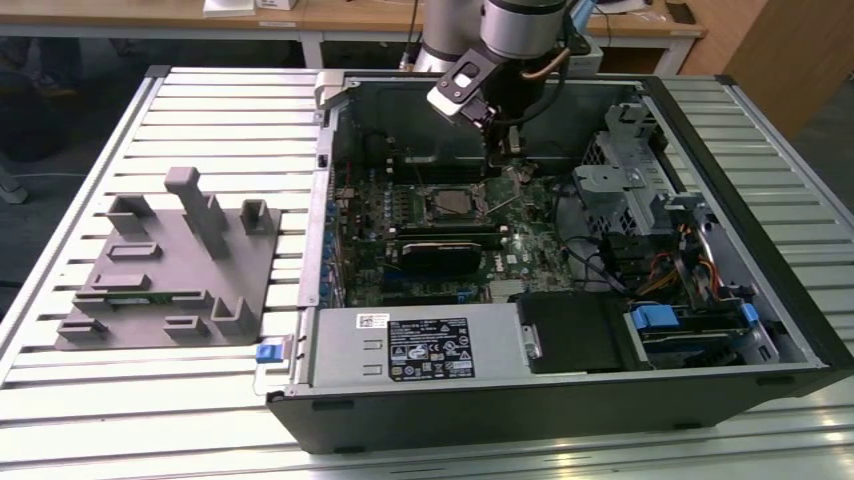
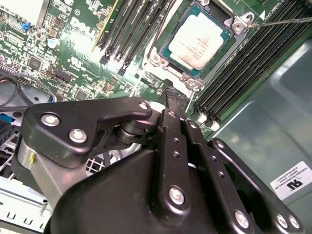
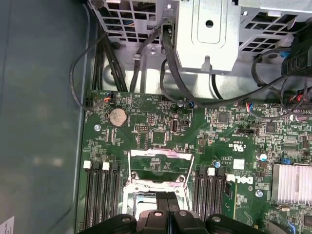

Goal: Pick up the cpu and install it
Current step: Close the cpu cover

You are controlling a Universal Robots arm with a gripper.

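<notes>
The cpu (image 2: 200, 41), a small square chip with a pale silver-white top, lies flat in the motherboard's socket (image 2: 168, 51), whose dark frame (image 1: 447, 205) sits mid-board in the exterior view. My gripper (image 1: 511, 170) hangs inside the computer case, just to the exterior view's right of the socket and above the board. Its black fingers (image 2: 174, 97) are pressed together with nothing between them, a short way from the cpu. The socket's metal load plate (image 3: 158, 165) stands swung up, beyond the fingers (image 3: 163, 207).
The open computer case (image 1: 320, 200) lies on a slatted table (image 1: 200, 110). RAM slots (image 2: 253, 63) flank the socket, and a thin metal lever (image 2: 280, 21) juts out beside it. Drive cages and cables (image 1: 654, 200) fill the case's right. A grey fixture (image 1: 174, 260) stands on the left.
</notes>
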